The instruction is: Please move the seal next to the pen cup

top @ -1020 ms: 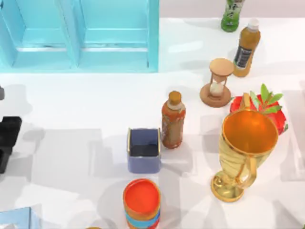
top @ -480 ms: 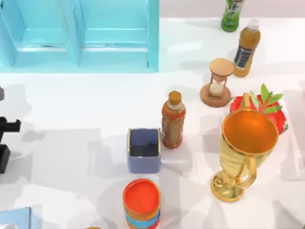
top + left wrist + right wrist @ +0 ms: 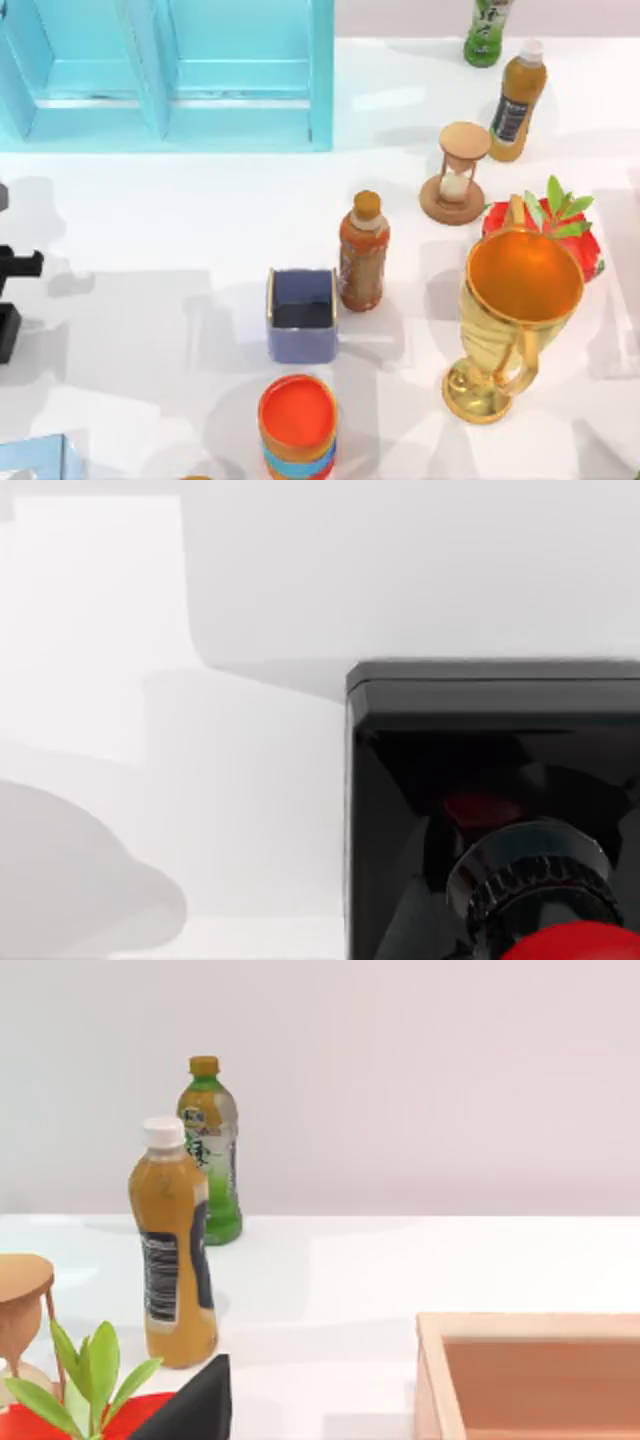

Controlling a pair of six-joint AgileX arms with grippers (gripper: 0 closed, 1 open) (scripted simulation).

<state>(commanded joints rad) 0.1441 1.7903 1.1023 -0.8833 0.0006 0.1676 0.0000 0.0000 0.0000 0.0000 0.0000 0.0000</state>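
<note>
**Finding.** Your left gripper (image 3: 10,298) stood at the left edge of the table (image 3: 200,220), and I could not tell whether it was apart or together. In the left wrist view the seal (image 3: 490,780) lay close beneath that wrist, off to one side of the camera's centre. Its red knob (image 3: 570,945) pointed up toward the lens, so I judged its long axis to be upright.

**Relation.** The pen cup (image 3: 302,315) sat well apart, to the right of that gripper, with an amber bottle (image 3: 363,252) just beside it.

**Judgement.** The left arm was clearly nearer the seal, and the carry would run rightward. Your right arm idled, its camera facing a yellow bottle (image 3: 172,1250).
</note>
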